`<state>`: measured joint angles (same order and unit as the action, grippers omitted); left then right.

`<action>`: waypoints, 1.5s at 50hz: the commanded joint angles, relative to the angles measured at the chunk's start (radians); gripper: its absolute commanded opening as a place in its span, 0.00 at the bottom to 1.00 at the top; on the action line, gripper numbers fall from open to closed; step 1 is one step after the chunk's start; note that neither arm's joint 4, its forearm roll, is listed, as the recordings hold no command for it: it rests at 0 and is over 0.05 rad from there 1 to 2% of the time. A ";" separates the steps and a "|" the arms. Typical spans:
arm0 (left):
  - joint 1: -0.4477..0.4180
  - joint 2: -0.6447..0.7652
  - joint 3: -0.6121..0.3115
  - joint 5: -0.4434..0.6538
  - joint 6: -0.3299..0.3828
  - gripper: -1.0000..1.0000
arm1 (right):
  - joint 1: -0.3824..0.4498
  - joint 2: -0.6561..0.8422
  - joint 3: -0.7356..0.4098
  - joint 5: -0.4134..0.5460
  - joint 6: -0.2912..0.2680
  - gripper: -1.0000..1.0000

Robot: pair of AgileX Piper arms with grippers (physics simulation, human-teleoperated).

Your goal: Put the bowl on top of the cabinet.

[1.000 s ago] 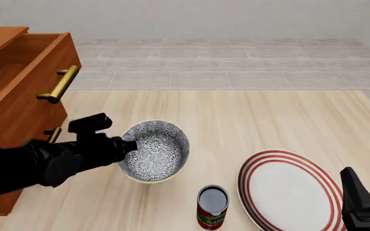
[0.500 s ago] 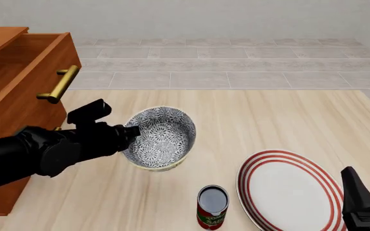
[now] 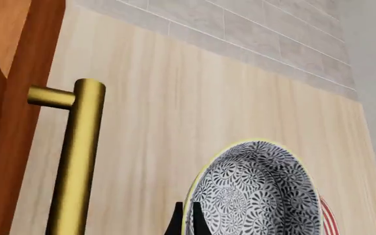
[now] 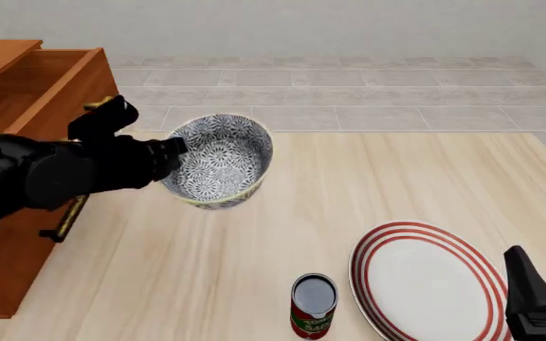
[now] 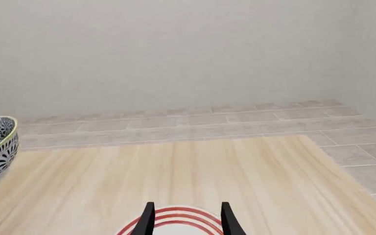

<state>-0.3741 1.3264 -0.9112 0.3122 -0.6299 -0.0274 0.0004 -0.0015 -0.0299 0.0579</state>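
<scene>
left end effector reaches level beside the cabinet, clamped on the rim of the tilted, floral, yellow-edged bowl, held above the pale wooden bench. right end effector gapes.

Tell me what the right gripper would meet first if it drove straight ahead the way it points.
Probably nothing close: the right gripper hovers over the plate with open jaws, aimed across bare table toward the far wall; depth is unclear.

Even, bright, diffuse light fills every view. All is sharp, without glare or blur. Only a faint soft shadow lies under the bowl.
</scene>
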 commanded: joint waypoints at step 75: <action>0.369 -0.195 -0.450 0.409 0.012 0.00 | 0.006 0.000 -0.001 0.004 0.003 1.00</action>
<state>-0.0607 1.1594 -1.3266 0.6891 -0.6186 -0.0230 0.0003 -0.0011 -0.0270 0.0625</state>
